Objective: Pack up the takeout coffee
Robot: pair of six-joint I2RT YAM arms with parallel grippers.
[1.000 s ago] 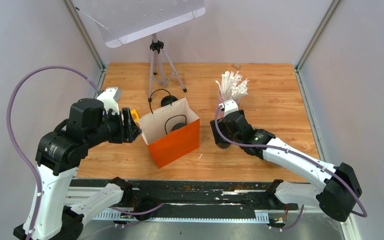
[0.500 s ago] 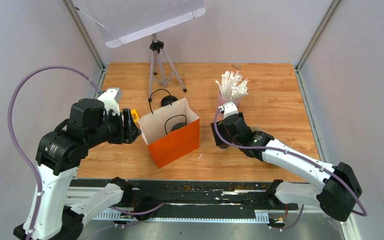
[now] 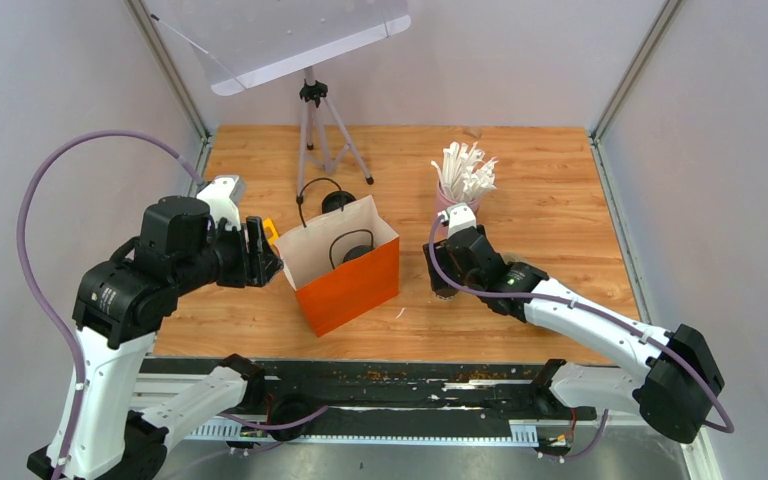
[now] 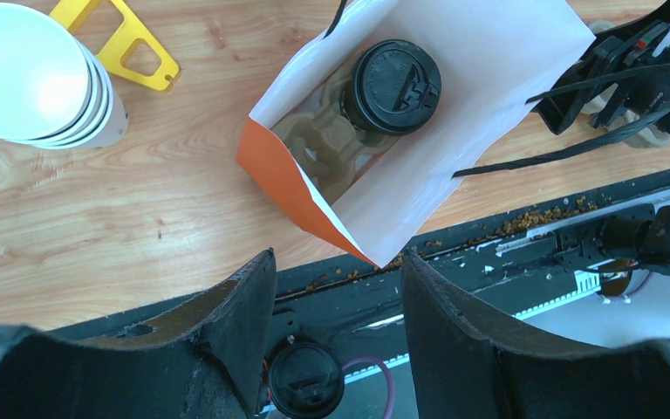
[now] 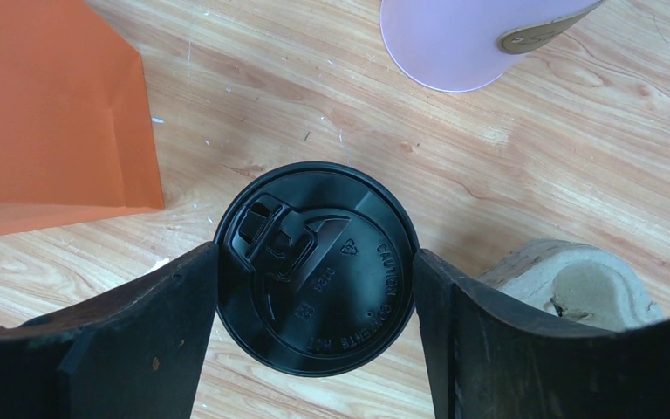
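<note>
One takeout coffee (image 5: 317,266) stands on the wooden table, seen from above as a round black lid. My right gripper (image 5: 316,251) straddles it, and both fingers touch the lid's rim. In the top view that gripper (image 3: 447,280) is just right of the orange paper bag (image 3: 345,270) and hides the cup. A second takeout coffee (image 4: 395,85) sits inside the bag in a brown pulp tray (image 4: 318,144). My left gripper (image 4: 336,288) hangs open and empty above the bag's near left corner.
A pink cup of white straws (image 3: 463,180) stands behind the right gripper. A loose piece of pulp tray (image 5: 576,288) lies right of the gripped cup. A stack of white cups (image 4: 30,74) and a yellow tool (image 4: 122,44) lie left of the bag. A tripod (image 3: 315,130) stands at the back.
The right gripper's jaws have narrowed onto the lid of the cup on the table, and the arm has shifted slightly. The left arm and the bag have not moved.
</note>
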